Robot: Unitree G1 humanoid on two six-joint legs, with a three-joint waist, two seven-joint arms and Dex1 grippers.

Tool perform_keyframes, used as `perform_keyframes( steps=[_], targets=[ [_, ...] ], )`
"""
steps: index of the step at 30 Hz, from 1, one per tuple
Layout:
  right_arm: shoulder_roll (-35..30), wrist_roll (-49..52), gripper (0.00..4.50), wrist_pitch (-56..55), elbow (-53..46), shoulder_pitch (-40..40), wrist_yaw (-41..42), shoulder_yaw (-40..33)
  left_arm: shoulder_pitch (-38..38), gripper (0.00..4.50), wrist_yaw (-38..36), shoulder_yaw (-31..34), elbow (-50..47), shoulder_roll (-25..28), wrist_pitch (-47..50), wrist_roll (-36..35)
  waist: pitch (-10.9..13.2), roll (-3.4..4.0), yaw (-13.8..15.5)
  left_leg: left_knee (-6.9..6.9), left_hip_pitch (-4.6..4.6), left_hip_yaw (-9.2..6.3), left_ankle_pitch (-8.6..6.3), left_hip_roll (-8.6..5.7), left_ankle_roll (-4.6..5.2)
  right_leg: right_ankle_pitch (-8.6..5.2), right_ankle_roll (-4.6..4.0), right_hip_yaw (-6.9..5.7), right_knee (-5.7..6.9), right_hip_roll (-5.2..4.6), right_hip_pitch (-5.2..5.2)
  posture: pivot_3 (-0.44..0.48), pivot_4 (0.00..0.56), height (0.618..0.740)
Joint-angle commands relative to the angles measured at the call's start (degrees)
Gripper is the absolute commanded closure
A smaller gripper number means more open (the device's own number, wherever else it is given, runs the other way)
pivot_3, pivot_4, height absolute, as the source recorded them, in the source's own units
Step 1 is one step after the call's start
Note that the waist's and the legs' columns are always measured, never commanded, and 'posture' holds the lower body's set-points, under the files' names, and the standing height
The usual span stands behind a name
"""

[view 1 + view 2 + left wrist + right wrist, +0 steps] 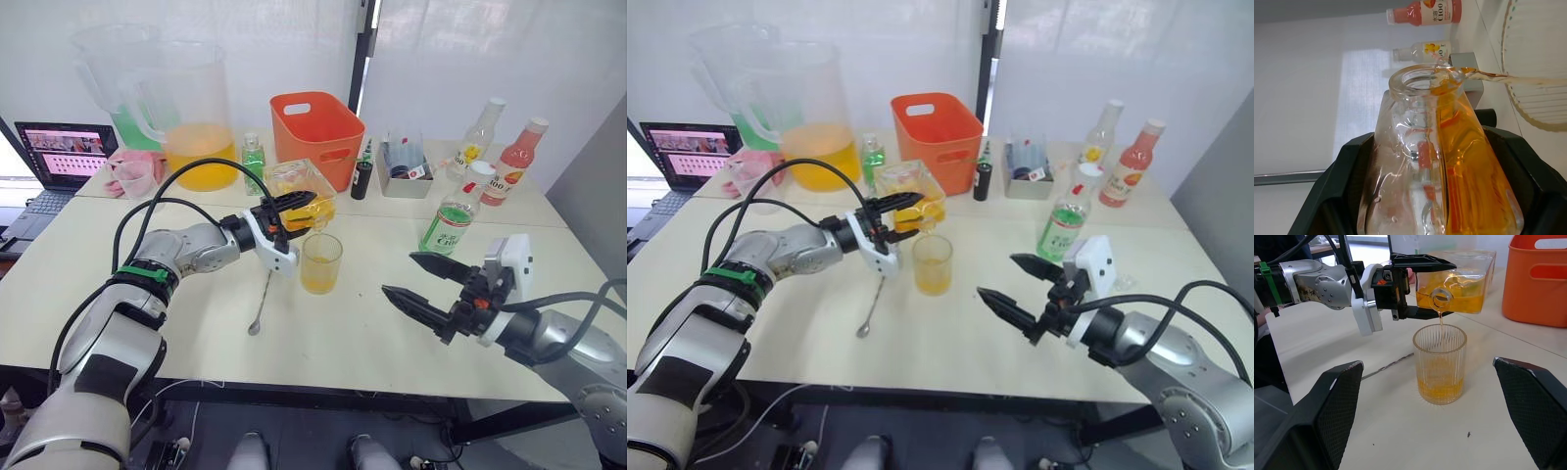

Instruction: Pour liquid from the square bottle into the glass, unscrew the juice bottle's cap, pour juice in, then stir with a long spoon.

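My left gripper (309, 209) is shut on the clear square bottle (294, 178), holding it tipped on its side above the ribbed glass (320, 262). A thin orange stream (1440, 318) runs from the bottle's mouth into the glass (1440, 367), which holds a little orange liquid at its bottom. The long spoon (261, 304) lies flat on the table just left of the glass. My right gripper (398, 273) hovers open and empty to the right of the glass. Three capped bottles stand at the right: green (453, 217), pink (517, 162) and pale yellow (477, 137). I cannot tell which is the juice bottle.
Behind the glass stand an orange bin (315, 122), a small black bottle (361, 179) and a grey box (404, 168). A large pitcher of orange liquid (191, 122), a small green bottle (253, 157), a pink cup (132, 176) and a laptop (61, 152) are at the back left.
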Motion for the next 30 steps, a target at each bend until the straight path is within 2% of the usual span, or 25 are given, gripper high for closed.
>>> perform_keyframes(
  steps=[1, 7, 14, 19, 23, 27, 30],
  targets=[
    [0.0, -0.3, 0.00, -1.1, -0.4, -0.9, -0.1, -0.2, -1.8, 1.72, -0.4, 3.7, -3.5, 0.3, -1.7, -5.1, 0.0, 0.00, 0.0, 0.00, 0.00, 0.00, 0.00, 0.00, 0.00, 0.01, -0.02, 0.00, 0.00, 0.00, 0.00, 0.000, 0.150, 0.740],
    [-0.2, -0.2, 0.00, -1.1, -0.1, -1.4, 0.0, 0.2, -1.5, 1.72, -4.1, 4.9, -2.7, 0.2, -2.4, -9.9, 0.0, 0.00, 0.0, 0.02, 0.00, 0.00, 0.00, 0.00, 0.00, 0.05, -0.08, 0.00, 0.02, 0.00, 0.00, 0.000, 0.150, 0.740],
    [-0.8, -0.6, 0.00, -0.7, 0.4, -2.6, 0.7, 1.1, 0.6, 1.72, -16.2, 9.2, -2.5, -2.0, -0.3, -23.3, 0.0, 0.00, 0.0, 0.03, 0.00, 0.00, 0.01, 0.00, 0.00, 0.13, -0.21, 0.00, 0.05, 0.00, 0.00, 0.000, 0.150, 0.740],
    [-0.7, -0.2, 0.00, -0.6, 0.9, -4.1, 1.5, 1.7, 4.4, 1.72, -31.3, 14.1, -7.4, -4.9, 3.7, -41.8, 0.0, 0.01, -0.1, 0.03, 0.00, 0.00, 0.01, 0.00, 0.01, 0.19, -0.31, 0.01, 0.08, 0.00, 0.00, 0.000, 0.150, 0.740],
    [-0.9, 0.2, 0.00, 0.0, 2.0, -6.6, 2.1, 2.5, 6.6, 1.72, -40.3, 20.9, -13.3, -7.6, 17.5, -56.2, 0.0, 0.01, -0.2, 0.11, 0.00, 0.00, 0.02, 0.00, 0.02, 0.20, -0.33, 0.02, 0.17, 0.00, 0.00, 0.000, 0.150, 0.740],
    [-0.8, 0.4, 0.00, 0.4, 2.8, -8.3, 2.6, 3.1, 9.2, 1.72, -45.7, 25.0, -20.0, -8.0, 27.7, -62.9, 0.0, 0.02, -0.7, 0.16, 0.04, -0.05, 0.04, 0.00, 0.04, 0.19, -0.33, 0.03, 0.43, 0.03, -0.04, 0.000, 0.150, 0.740],
    [-0.6, 0.5, 0.00, 0.4, 3.3, -9.1, 3.4, 3.3, 10.9, 1.72, -46.3, 28.6, -24.4, -8.2, 36.6, -66.8, 0.0, 0.02, -0.7, 0.17, 0.07, -0.06, 0.05, 0.00, 0.05, 0.19, -0.34, 0.02, 0.48, 0.04, -0.03, 0.000, 0.150, 0.740]
  ],
)
